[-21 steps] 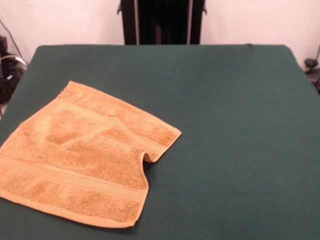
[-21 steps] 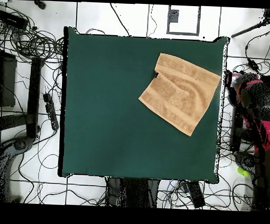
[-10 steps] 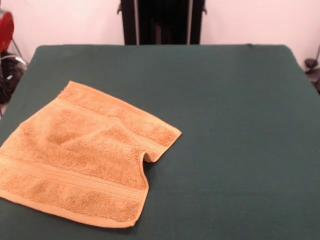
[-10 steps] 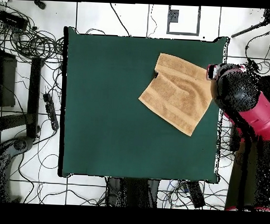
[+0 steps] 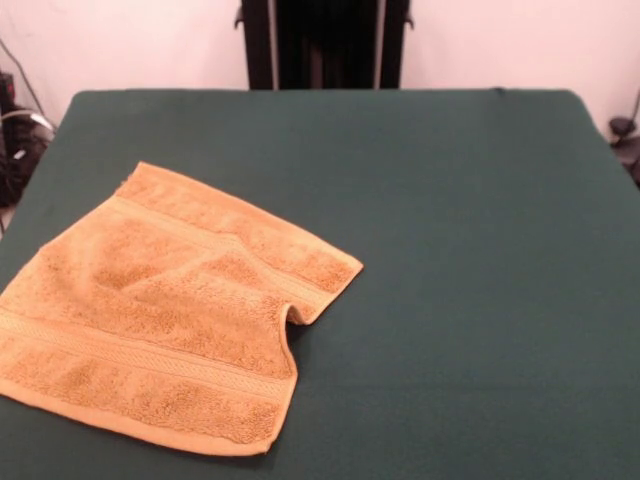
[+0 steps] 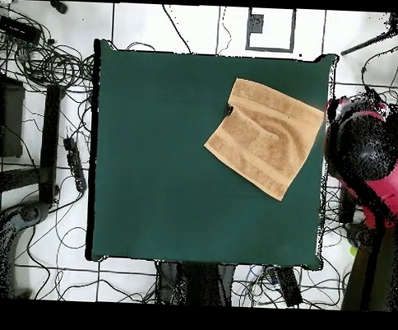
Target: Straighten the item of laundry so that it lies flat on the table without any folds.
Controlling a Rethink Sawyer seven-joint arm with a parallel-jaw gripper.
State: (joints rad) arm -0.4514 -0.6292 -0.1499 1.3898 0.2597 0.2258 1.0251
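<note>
A: Straight to the item of laundry [image 5: 160,320], down at eight o'clock on the table [image 5: 480,250] in the front view. Spread wide, mostly open, pile side up.

B: Not flat yet, though. Look at the buckled edge [image 5: 292,315] on the three o'clock side, with a small dark pocket beneath it.

A: And a soft ridge [image 5: 215,265] across the middle, running from there toward ten o'clock. Seeing a woven border band [image 5: 140,360] along the near hem, another under the far hem.

B: Cut off by the picture's edge at nine o'clock, so hard to say how that corner sits.

A: Switching to the overhead view. Same cloth, now at two o'clock on the green top, set like a diamond, its three o'clock corner very close to the table's rim.

B: Picking up the arm [image 6: 367,154] there too, red and black, off the table at three o'clock, just beside that corner.

A: Any read on the gripper?

B: Fingers lost under the arm's bulk from above, missing from the front view. Open or closed: cannot tell. Holding nothing, though.

A: Nothing seen clamped on the cloth in either view, at least.

B: Beyond that, only cables [image 6: 42,62] strewn over the floor around the table.
</note>
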